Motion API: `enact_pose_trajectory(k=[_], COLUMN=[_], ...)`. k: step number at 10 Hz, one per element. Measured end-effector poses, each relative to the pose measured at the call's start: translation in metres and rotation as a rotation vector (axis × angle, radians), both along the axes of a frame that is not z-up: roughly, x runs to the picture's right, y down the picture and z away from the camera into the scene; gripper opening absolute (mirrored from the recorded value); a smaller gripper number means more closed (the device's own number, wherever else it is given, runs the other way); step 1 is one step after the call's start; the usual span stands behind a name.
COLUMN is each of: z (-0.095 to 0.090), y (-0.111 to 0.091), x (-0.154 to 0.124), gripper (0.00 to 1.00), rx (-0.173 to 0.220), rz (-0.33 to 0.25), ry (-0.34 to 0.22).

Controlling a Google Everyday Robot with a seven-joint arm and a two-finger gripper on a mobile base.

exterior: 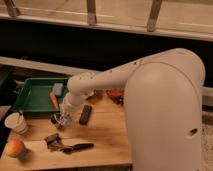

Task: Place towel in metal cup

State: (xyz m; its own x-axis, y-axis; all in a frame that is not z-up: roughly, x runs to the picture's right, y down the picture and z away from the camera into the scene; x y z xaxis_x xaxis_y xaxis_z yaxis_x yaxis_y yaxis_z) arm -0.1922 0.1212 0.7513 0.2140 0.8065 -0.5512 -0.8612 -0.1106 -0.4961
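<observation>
Hand [63, 116] positioned lower left of frame, directly over metal cup [58, 120] on wooden surface [107, 140]; grip state could not be told. Green tray [31, 95] seen behind.

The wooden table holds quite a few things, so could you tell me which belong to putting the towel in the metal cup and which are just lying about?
Job:
metal cup, under the gripper
(towel: cannot be made out)

Lying about:
green tray, holding an orange item and a grey block
black bar
paper cup
orange fruit
dark tool
</observation>
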Motion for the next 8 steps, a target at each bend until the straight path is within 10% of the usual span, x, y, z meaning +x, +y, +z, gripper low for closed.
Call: enact_pose_trajectory(k=[8], z=[0.022], y=[0.011], x=[-0.036], gripper=[0.00], rx=[-0.004], rz=[-0.025], ry=[-0.026])
